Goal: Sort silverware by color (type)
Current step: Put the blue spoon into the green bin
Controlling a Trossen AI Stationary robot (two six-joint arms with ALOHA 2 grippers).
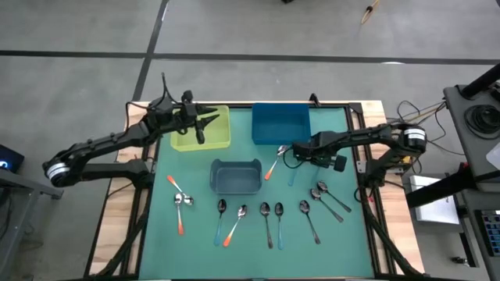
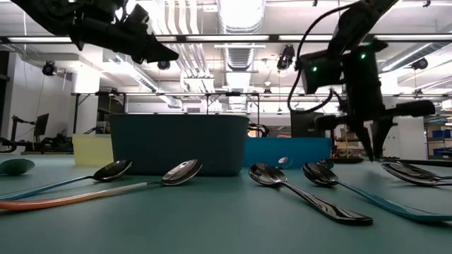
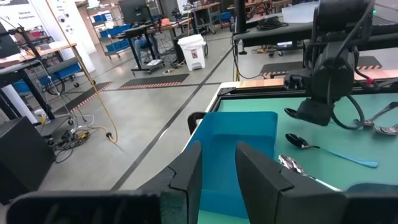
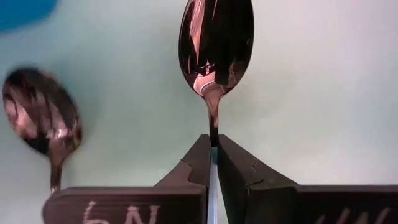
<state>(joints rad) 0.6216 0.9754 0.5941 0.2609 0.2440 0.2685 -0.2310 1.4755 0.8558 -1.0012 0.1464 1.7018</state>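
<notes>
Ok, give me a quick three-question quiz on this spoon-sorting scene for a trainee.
1. True or false: the right end effector is shut on the handle of a light-blue-handled spoon.
2. The left end effector is above: A) the blue bin, B) the yellow-green bin, C) bare mat.
3. Fill in: the middle bin is coloured ___.

Key: 1 true; 2 B; 3 grey-blue.
</notes>
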